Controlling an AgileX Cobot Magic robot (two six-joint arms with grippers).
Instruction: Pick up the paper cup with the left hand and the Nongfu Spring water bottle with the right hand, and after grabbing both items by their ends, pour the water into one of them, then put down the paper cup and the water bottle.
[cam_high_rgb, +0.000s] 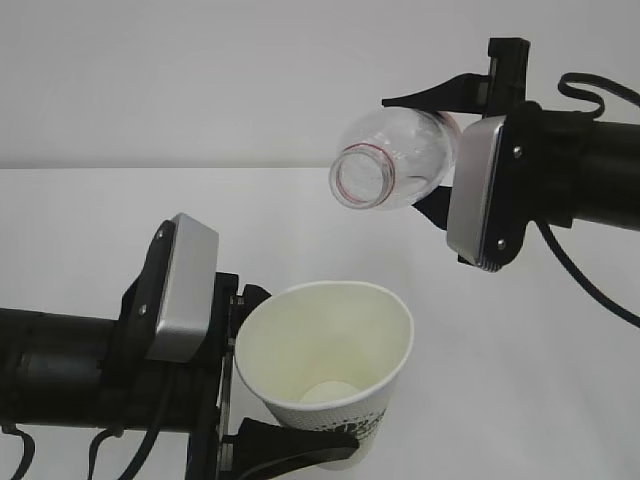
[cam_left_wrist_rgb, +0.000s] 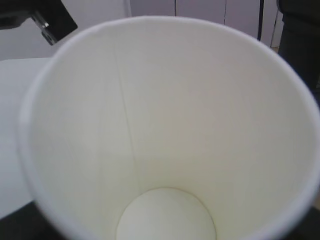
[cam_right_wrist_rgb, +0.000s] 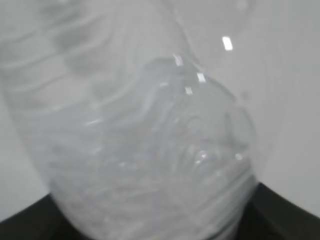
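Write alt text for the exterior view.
Two robot arms over a white table: the right gripper holds a clear bottle tipped sideways, open mouth above a white paper cup held by the left gripper. No water is visibly flowing.

The left hand (cam_high_rgb: 262, 395) reaches in low from the left, its jaws closed around the paper cup (cam_high_rgb: 330, 370). The right hand (cam_high_rgb: 440, 150) reaches in high from the right, clamped on the tilted Nongfu Spring water bottle (cam_high_rgb: 395, 160).
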